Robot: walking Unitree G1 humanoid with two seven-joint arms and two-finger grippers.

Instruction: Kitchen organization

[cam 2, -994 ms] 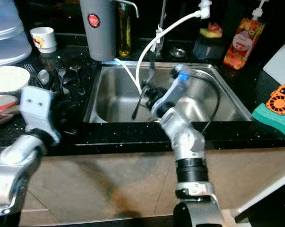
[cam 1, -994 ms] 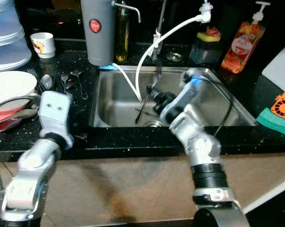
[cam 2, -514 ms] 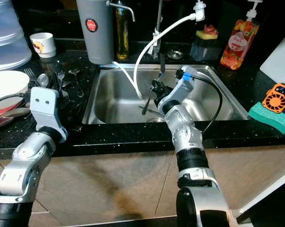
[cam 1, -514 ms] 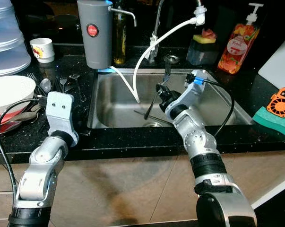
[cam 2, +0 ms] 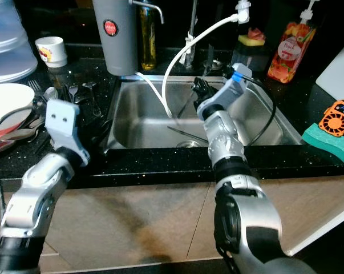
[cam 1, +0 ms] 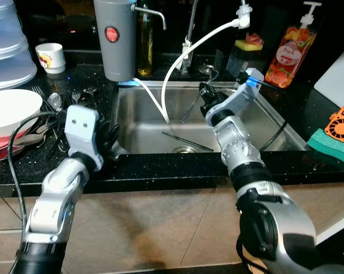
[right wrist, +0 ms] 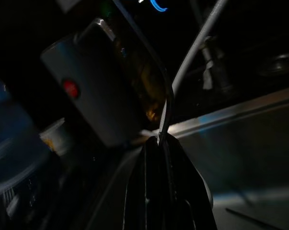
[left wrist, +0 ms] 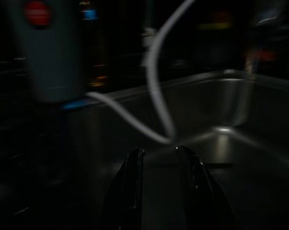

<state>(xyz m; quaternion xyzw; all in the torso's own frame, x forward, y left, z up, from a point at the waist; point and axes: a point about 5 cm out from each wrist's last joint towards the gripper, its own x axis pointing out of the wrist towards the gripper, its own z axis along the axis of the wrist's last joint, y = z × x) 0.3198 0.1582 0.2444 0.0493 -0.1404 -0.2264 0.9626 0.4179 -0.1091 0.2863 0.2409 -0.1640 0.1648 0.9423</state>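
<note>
Left eye view: right gripper raised over steel sink, clenched on thin metal utensil.
Utensil slanting down across the basin (handle end pinched between closed fingers). Left gripper at sink's left rim beside cutlery, fingers slightly parted, grasping nothing.

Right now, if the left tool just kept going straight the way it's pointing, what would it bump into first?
Probably the white hose hanging into the sink. The left tool, fingers slightly apart, points over the counter edge into the basin, and the hose crosses just ahead. The view is dark and blurred, so depth is uncertain; it might pass the hose and meet the sink's far wall.
</note>
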